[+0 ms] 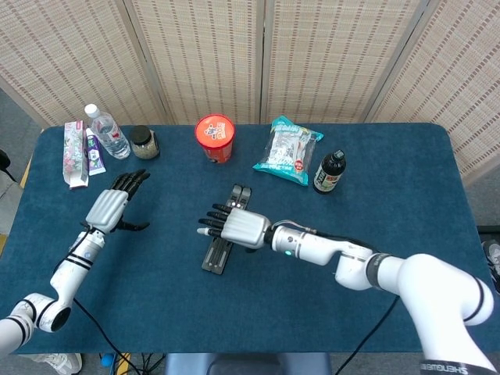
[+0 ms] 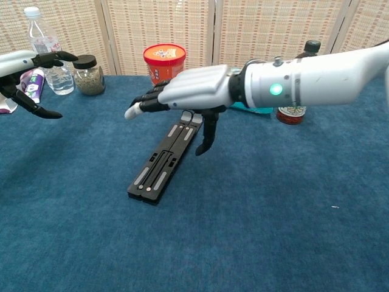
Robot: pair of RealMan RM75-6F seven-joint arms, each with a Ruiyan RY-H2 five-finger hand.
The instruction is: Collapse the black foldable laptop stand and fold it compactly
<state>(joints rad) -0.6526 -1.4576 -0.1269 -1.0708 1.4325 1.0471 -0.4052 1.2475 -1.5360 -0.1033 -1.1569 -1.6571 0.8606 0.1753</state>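
Note:
The black laptop stand (image 1: 226, 233) (image 2: 165, 160) lies folded flat as a narrow bar on the blue table, running from near-left to far-right. My right hand (image 1: 236, 226) (image 2: 188, 91) hovers above its far half with fingers spread, holding nothing and clear of the stand. My left hand (image 1: 116, 205) (image 2: 27, 79) floats open at the left side of the table, far from the stand.
Along the far edge stand a water bottle (image 1: 106, 131), a toothpaste box (image 1: 76, 154), a small jar (image 1: 144, 143), a red cup (image 1: 216, 137), a snack bag (image 1: 289, 150) and a dark bottle (image 1: 329, 173). Blue cloth covers the table (image 1: 406, 203).

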